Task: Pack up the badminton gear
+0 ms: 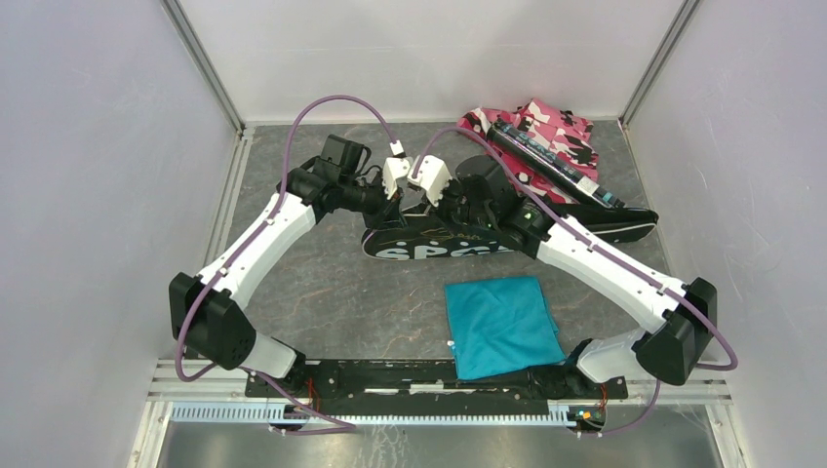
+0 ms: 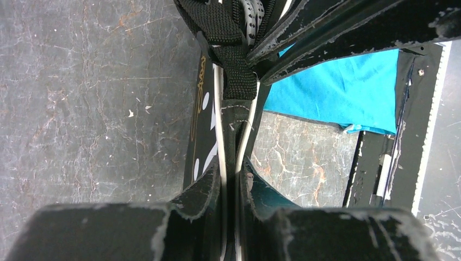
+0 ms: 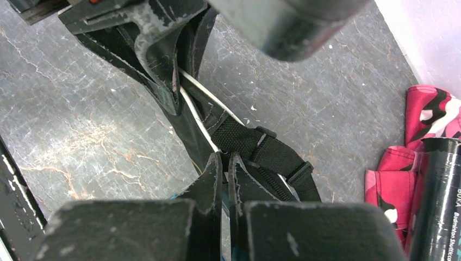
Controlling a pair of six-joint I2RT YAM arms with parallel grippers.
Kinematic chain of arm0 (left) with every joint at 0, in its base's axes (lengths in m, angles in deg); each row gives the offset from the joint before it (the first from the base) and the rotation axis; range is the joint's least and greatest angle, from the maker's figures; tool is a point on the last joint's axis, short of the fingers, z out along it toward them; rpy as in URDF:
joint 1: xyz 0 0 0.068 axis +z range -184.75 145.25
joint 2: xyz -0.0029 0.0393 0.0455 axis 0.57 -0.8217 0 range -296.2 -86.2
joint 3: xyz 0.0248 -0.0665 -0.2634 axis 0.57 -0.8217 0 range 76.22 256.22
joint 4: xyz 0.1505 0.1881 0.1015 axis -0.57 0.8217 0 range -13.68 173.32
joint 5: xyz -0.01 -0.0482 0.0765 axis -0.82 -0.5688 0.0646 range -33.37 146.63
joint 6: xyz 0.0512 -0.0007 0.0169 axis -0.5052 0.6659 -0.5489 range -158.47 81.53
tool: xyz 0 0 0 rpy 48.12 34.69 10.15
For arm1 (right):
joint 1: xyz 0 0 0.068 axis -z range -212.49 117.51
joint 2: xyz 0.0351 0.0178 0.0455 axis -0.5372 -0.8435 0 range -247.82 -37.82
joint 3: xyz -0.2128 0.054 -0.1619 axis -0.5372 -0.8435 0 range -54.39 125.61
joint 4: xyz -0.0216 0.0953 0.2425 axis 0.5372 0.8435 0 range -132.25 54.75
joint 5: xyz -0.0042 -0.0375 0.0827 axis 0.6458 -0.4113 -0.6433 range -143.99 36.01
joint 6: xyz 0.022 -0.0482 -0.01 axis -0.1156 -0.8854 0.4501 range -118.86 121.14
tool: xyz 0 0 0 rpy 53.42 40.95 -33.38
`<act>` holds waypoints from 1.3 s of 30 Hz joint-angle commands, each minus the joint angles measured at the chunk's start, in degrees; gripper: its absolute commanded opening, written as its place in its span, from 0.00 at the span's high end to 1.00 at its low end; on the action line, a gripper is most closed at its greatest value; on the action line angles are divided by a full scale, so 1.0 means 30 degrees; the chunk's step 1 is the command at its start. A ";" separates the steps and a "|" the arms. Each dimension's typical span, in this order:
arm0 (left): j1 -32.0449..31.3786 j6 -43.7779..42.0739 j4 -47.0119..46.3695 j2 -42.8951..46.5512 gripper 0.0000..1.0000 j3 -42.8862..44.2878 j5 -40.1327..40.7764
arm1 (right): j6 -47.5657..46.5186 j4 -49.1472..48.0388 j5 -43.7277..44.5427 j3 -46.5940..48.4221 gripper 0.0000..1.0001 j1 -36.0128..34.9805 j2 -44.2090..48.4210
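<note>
The black racquet-shaped "SPORT" bag (image 1: 439, 246) lies mid-table, its narrow end running right under the long black tube (image 1: 551, 164). My left gripper (image 1: 395, 207) is shut on the bag's white-piped edge (image 2: 217, 109), with its fingertips (image 2: 209, 185) pinching it. My right gripper (image 1: 444, 205) is shut on the same edge (image 3: 191, 111) next to the webbing strap (image 3: 261, 149), facing the left gripper at close range. The tube also shows in the right wrist view (image 3: 441, 201). No racquets or shuttlecocks are in view.
The tube rests on pink-black camouflage fabric (image 1: 556, 127) at the back right, also in the right wrist view (image 3: 429, 111). A teal square cloth (image 1: 502, 327) lies in front of the bag, near the right arm's base, and shows in the left wrist view (image 2: 337, 87). White walls enclose the table.
</note>
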 commanded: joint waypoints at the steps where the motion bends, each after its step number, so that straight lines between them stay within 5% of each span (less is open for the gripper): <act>1: 0.0104 -0.0669 -0.0645 0.0773 0.98 0.0533 0.1379 | -0.1346 0.1173 0.0623 0.0122 1.00 0.0380 0.0957; 39: 0.2078 -0.6764 0.2763 0.0249 0.98 0.1877 0.4259 | -0.7990 0.4948 -0.2778 -0.3032 1.00 0.7169 0.4150</act>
